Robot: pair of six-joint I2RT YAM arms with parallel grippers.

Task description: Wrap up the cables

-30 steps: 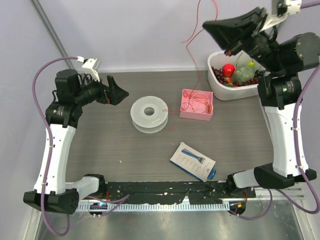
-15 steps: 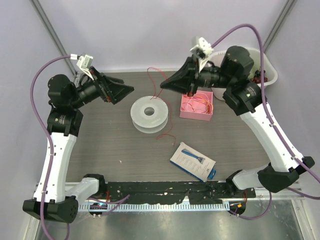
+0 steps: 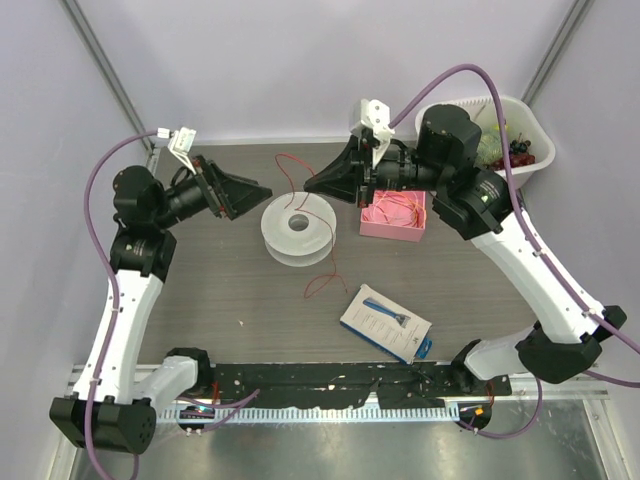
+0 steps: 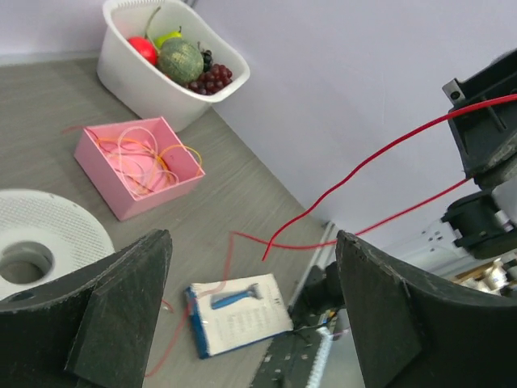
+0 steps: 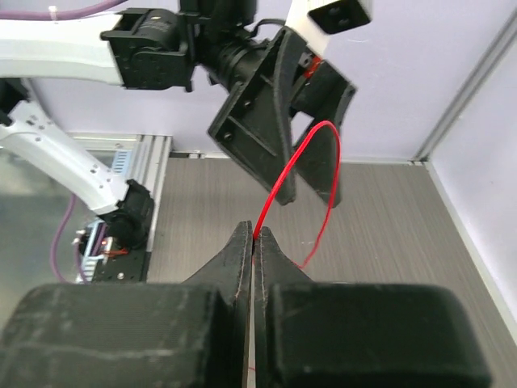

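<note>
The cable is a hair-thin red wire (image 4: pixel 363 162). My right gripper (image 5: pixel 254 236) is shut on it, and the wire arcs up from the jaws and curls back down (image 5: pixel 271 202). In the top view this gripper (image 3: pixel 309 186) hovers above the far rim of a white spool (image 3: pixel 297 228). A loose strand (image 3: pixel 318 283) trails on the table in front of the spool. My left gripper (image 3: pixel 250 195) is open and empty, held just left of the spool and facing the right gripper. Its fingers (image 4: pixel 89 315) frame the wire in the left wrist view.
A pink box (image 3: pixel 393 212) holding tangled thin wires sits right of the spool. A white tub (image 3: pixel 480 125) of fruit stands at the back right. A razor package (image 3: pixel 385 322) lies near the front edge.
My right arm swung down from high at the back right to the spool's far rim, carrying the wire. My left gripper moved right toward the spool. The strand on the table shifted forward.
</note>
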